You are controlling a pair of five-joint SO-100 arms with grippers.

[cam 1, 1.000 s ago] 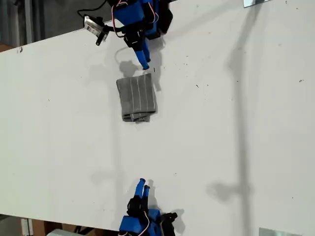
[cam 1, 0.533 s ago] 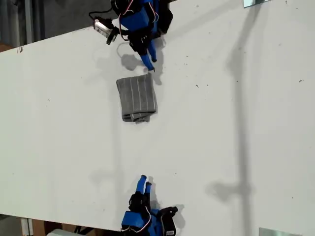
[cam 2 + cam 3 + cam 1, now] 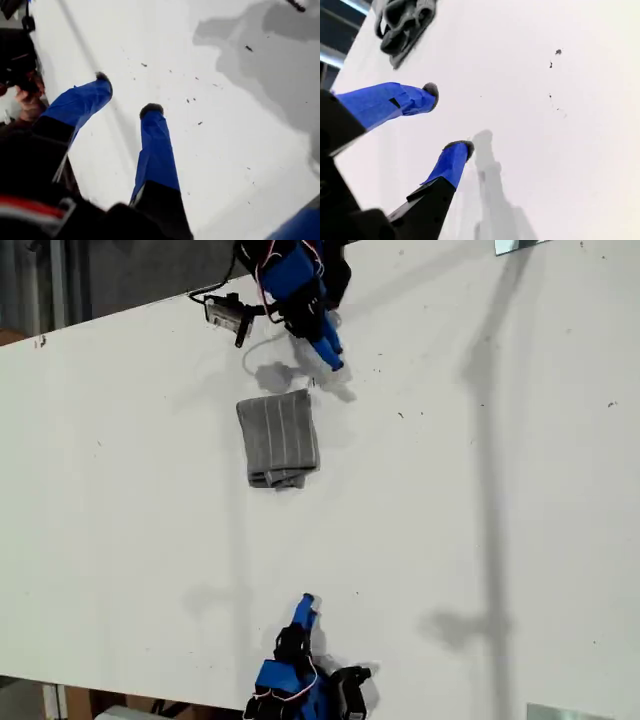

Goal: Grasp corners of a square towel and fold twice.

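Observation:
The towel (image 3: 280, 438) lies folded into a small grey striped rectangle on the white table (image 3: 480, 500), its layered edge facing the exterior view's bottom. Its corners are tucked into the folds. My first gripper (image 3: 330, 355) hangs open at the exterior view's top, just up and right of the towel, holding nothing. In the first wrist view my first gripper (image 3: 126, 93) has only bare table between its blue fingers. My second gripper (image 3: 306, 605) is open near the exterior view's bottom edge, well away from the towel. The second wrist view shows my second gripper (image 3: 446, 120) empty and the towel (image 3: 405, 22) far ahead.
The table's far edge runs slanted across the exterior view's top left, with dark floor beyond. Metal brackets sit at the top right (image 3: 520, 245) and bottom right (image 3: 565, 712). A small camera module (image 3: 225, 310) sticks out beside the first arm.
My first gripper has swung toward the exterior view's right, away from the towel's upper edge. My second gripper shifted slightly to the right. The towel has not moved.

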